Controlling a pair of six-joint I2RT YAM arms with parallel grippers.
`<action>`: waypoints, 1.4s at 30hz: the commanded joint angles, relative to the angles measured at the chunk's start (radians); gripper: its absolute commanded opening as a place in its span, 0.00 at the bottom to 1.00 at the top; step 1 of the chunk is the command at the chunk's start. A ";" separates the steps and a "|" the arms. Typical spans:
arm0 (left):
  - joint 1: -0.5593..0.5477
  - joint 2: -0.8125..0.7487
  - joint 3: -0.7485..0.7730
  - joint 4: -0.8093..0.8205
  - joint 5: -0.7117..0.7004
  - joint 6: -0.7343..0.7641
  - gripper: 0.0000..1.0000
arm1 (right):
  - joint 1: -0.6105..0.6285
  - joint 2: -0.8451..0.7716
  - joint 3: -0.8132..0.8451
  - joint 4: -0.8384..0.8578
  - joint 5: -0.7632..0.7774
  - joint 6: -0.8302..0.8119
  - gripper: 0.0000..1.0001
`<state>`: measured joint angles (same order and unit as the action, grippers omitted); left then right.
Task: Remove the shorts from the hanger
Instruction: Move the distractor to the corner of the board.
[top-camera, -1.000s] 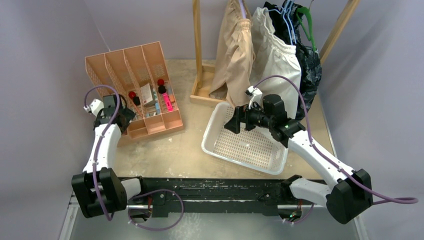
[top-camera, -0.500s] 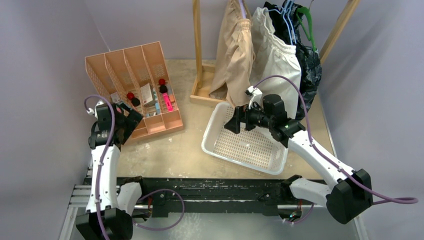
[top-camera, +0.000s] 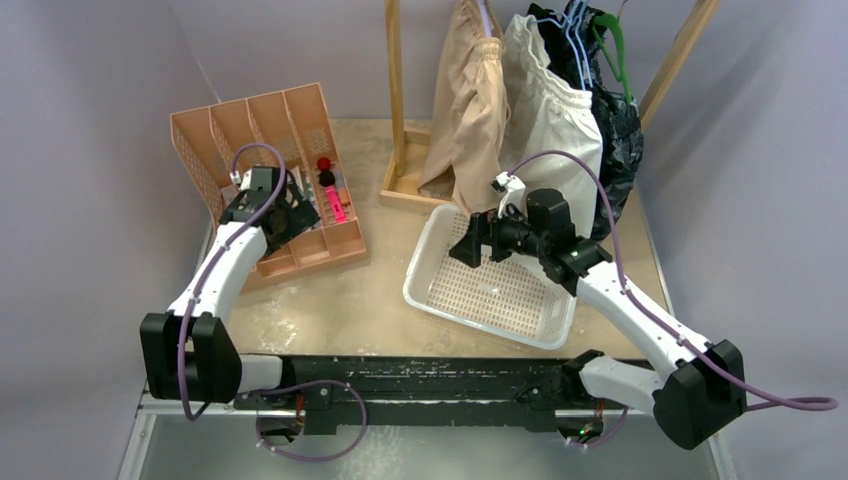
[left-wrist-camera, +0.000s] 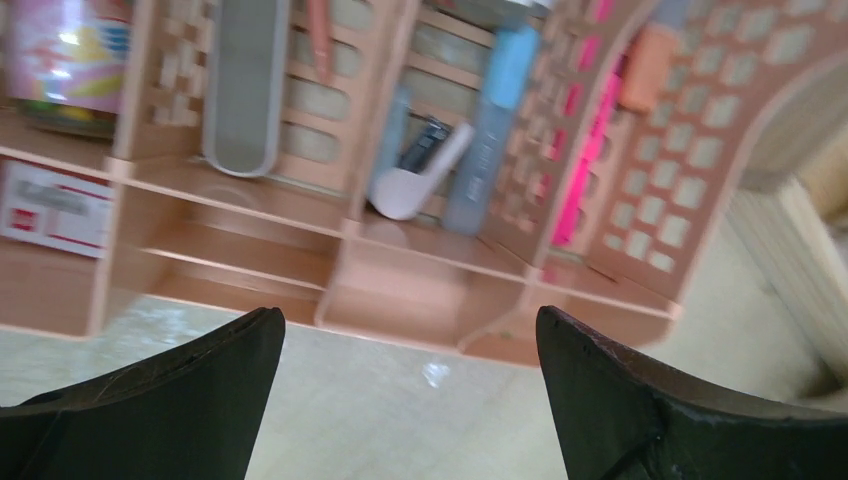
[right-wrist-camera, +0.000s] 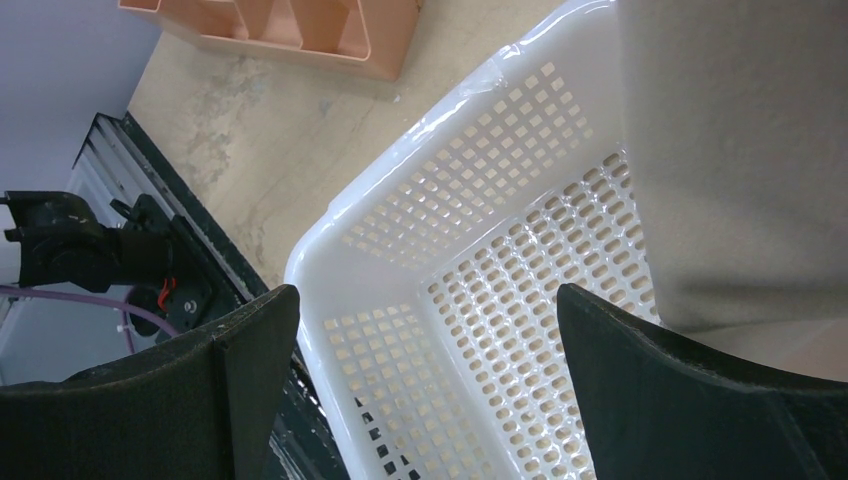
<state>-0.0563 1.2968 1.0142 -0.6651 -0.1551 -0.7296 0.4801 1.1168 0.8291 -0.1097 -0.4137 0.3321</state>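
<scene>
Along the near edge of the beige tabletop (top-camera: 370, 300), both arms rise from a black rail. The left gripper (top-camera: 272, 207) hovers over the low front compartments of a peach lattice plastic desk organiser (top-camera: 200, 140). Its fingers are spread wide and hold nothing; from its wrist camera the left gripper (left-wrist-camera: 405, 330) frames the organiser (left-wrist-camera: 700, 150) and a pink marker (left-wrist-camera: 590, 170) standing in a right-hand slot.

The right gripper (top-camera: 468, 242) hangs above the far left part of a white perforated plastic basket (top-camera: 440, 290). Its fingers are also released and empty. In the wrist view the right gripper (right-wrist-camera: 428, 300) looks down on the basket's corner (right-wrist-camera: 400, 170), and pale fabric (right-wrist-camera: 740, 150) drapes along the right edge; which pair it belongs to cannot be told.

Beyond the basket stands a wooden clothes rack (top-camera: 395, 80). All the shorts hang on it. The tan shorts (top-camera: 470, 110) are leftmost and the white shorts (top-camera: 555, 120) are just beside them. The lower hems of both reach down near the basket's far rim. The darker shorts (top-camera: 620, 130), one with a pale pattern, are bunched behind on blue and green hangers (top-camera: 605, 45).
</scene>
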 joint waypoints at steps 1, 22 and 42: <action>0.001 0.037 0.035 -0.026 -0.231 0.065 0.97 | 0.005 -0.040 0.029 0.009 0.007 -0.025 1.00; 0.100 0.300 0.142 0.076 -0.230 0.204 0.95 | 0.006 -0.047 0.065 -0.047 0.066 -0.084 1.00; 0.240 0.455 0.433 -0.008 -0.203 0.272 0.97 | 0.007 -0.026 0.083 -0.062 0.060 -0.080 1.00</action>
<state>0.1650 1.7214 1.3052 -0.7418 -0.3397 -0.4492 0.4835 1.0950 0.8543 -0.1791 -0.3573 0.2699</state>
